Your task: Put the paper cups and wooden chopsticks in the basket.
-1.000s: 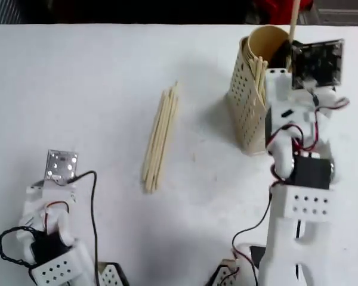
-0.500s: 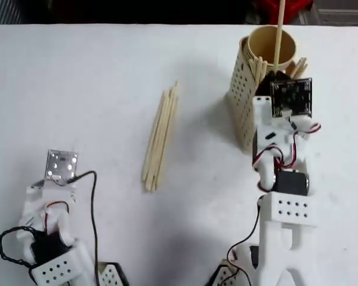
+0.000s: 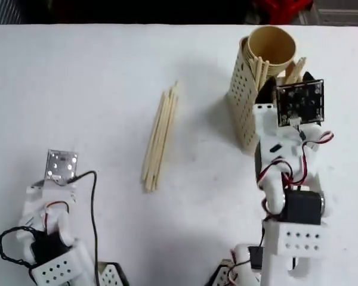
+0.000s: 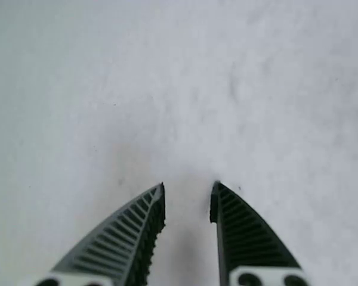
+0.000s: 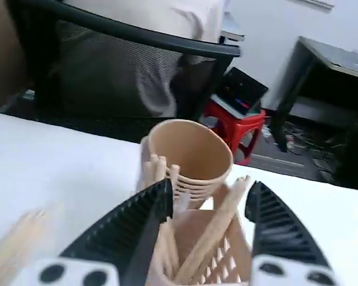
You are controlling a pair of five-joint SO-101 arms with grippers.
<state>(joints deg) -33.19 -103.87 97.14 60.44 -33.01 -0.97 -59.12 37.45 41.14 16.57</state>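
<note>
The chopstick (image 3: 298,67) that the right gripper (image 5: 207,193) held upright above the basket (image 3: 241,113) a moment ago is now released and leans inside the basket, beside the paper cup (image 3: 269,43). The gripper's jaws have opened over the basket, and the right arm has drawn back a little from it.

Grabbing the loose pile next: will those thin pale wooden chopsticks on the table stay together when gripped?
Probably not: the thin pale wooden chopsticks lie loose and unbound, slightly fanned, so some would likely slip out. Slim and straight, they look stiff and light, and may roll on the white table.
</note>
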